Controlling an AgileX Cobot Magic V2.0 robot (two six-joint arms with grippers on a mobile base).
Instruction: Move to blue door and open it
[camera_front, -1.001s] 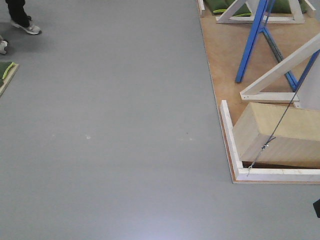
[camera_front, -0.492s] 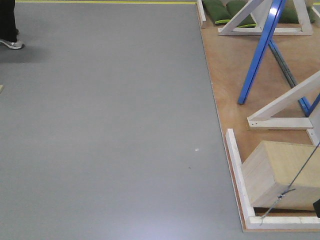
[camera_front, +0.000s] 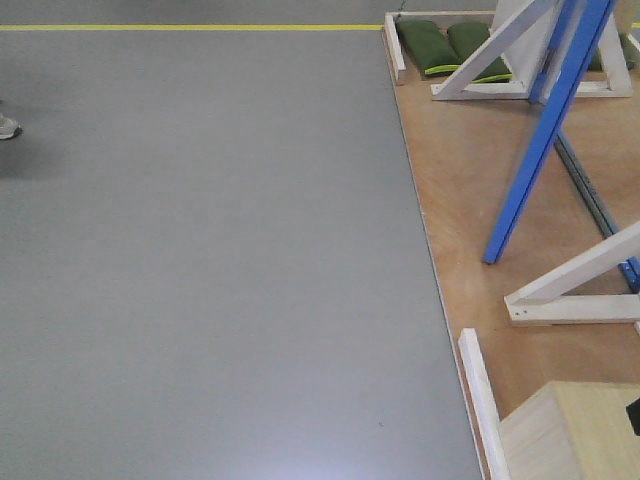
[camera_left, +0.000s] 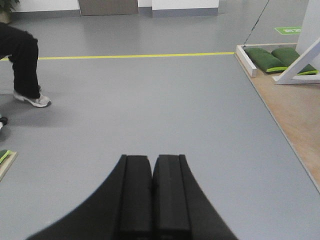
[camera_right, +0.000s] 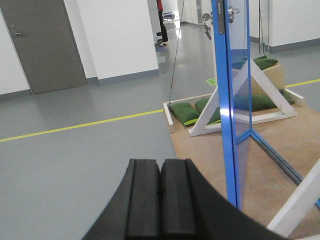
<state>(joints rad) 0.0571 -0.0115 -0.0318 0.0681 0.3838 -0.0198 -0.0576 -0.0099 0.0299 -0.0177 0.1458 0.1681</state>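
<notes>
The blue door (camera_right: 239, 85) stands upright on a plywood platform, seen almost edge-on in the right wrist view. Its silver lever handle (camera_right: 233, 10) is near the top edge of that view. In the front view a tall blue upright (camera_front: 545, 140) rises from the platform at the right; the handle is out of view there. My left gripper (camera_left: 152, 165) is shut and empty over bare grey floor. My right gripper (camera_right: 160, 167) is shut and empty, left of and short of the door.
The plywood platform (camera_front: 455, 200) has a white kerb (camera_front: 480, 400). It carries white diagonal braces (camera_front: 575, 280), green sandbags (camera_front: 430, 45) and a wooden box (camera_front: 565, 435). A person's legs (camera_left: 25, 65) are at the left. A yellow floor line (camera_front: 200, 27) lies ahead.
The view has moved forward: the platform, the box and the blue upright have slid down and nearer, the yellow line has come into view, and the person's shoe is now at the left edge.
</notes>
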